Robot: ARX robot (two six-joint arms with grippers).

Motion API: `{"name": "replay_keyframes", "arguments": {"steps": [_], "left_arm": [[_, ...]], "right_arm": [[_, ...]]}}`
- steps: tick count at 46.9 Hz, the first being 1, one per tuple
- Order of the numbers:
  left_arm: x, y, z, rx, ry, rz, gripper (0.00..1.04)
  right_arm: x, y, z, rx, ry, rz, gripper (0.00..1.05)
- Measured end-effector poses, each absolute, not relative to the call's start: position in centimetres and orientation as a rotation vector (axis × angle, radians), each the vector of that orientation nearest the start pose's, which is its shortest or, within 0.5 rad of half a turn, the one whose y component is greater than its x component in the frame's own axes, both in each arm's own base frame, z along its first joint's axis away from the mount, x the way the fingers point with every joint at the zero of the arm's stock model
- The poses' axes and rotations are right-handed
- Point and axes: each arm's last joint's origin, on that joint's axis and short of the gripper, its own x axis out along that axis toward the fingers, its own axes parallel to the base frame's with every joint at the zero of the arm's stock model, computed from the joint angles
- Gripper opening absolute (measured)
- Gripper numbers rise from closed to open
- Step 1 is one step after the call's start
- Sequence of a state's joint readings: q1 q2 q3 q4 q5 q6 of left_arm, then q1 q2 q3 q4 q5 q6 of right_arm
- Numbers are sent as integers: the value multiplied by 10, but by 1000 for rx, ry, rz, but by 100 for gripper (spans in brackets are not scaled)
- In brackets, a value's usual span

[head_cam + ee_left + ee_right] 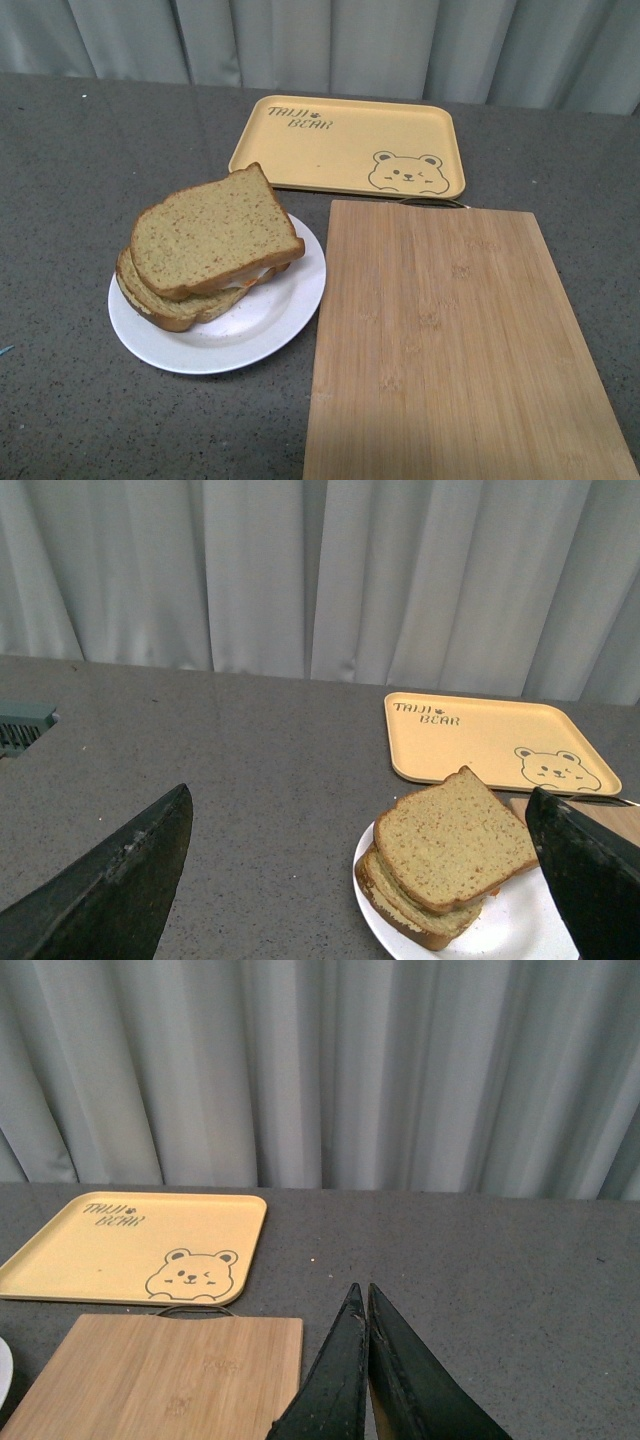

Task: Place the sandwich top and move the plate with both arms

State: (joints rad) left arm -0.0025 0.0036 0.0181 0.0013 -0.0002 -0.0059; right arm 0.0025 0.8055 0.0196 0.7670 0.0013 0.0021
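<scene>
- Sandwich assembled: the sandwich top (215,232) lies on the lower slice (160,305), turned slightly askew, with a pale filling showing between them. The stack sits toward the left of the plate (280,318), leaving the right rim bare, likely room for a grip.
- The left gripper (358,795) hangs short of the plate, fingers spread wide and empty, seemingly ready to take the rim.
- The right gripper (362,1298) hovers over bare counter beside the cutting board (450,340), its fingers pressed together on nothing. It would need to part them before sharing the carry.
- The plate rests on a grey speckled countertop (70,150), just beside the board's left edge. A yellow bear-print tray (350,140) lies behind, and a pleated grey curtain (300,40) closes off the room.
</scene>
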Motion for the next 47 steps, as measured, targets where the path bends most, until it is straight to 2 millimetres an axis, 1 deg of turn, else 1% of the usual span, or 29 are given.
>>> {"name": "replay_keyframes", "arguments": {"steps": [14,47], "left_arm": [[97,0,170,-6,-16,-2,98],[97,0,170,-6,-16,-2,98]], "right_arm": [[132,0,165,2,3,2,1],[112,0,168,2,-8,2,1]]}}
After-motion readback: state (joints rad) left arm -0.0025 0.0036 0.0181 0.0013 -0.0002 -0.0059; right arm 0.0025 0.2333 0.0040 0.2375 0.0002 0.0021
